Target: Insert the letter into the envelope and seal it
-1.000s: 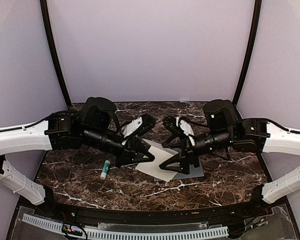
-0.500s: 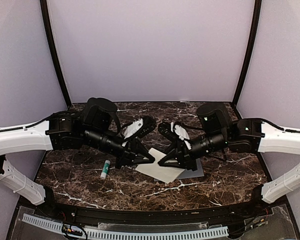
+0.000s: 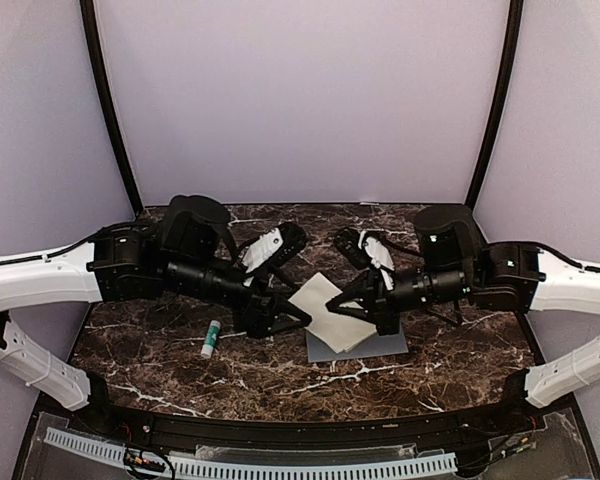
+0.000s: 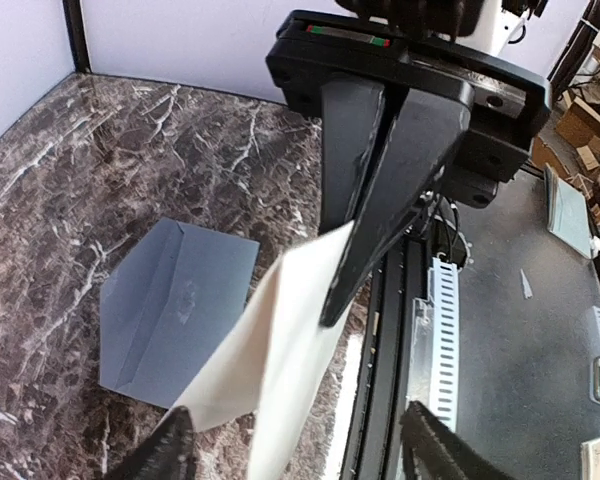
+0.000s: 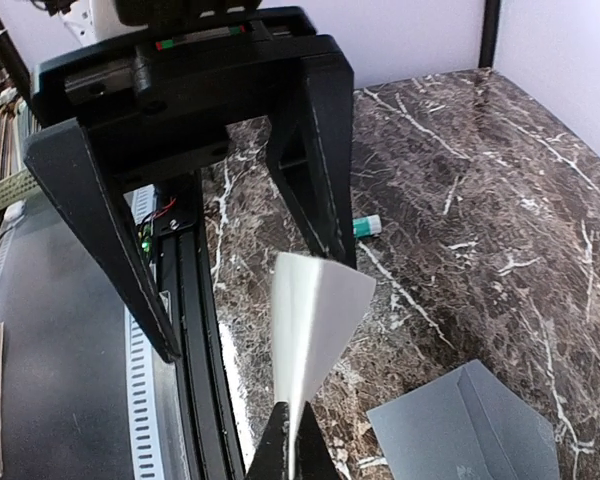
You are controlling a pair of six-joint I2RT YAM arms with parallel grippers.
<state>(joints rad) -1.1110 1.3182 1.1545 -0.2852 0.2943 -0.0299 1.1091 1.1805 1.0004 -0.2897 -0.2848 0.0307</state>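
Above the middle of the table (image 3: pixel 460 365), the letter (image 3: pixel 325 310) hangs in the air. It is bent into a curve and stands on its edge. The right claw (image 5: pixel 290 432) is shut tight on one side of it. From there the letter reaches across toward the left claw (image 3: pixel 285 320), so its short way runs from one claw to the other. The left claw is open. Its fingers are spread wide on each side of the letter's far side and do not squeeze it.

Under the letter, the envelope (image 4: pixel 170 310) lies flat on the table, with its long way running side to side. Its pointed flap sticks out on one side. From the top, the letter hides part of the envelope. A small glue stick (image 3: pixel 211 338) lies on the table to the left of the left claw, well apart from the envelope.
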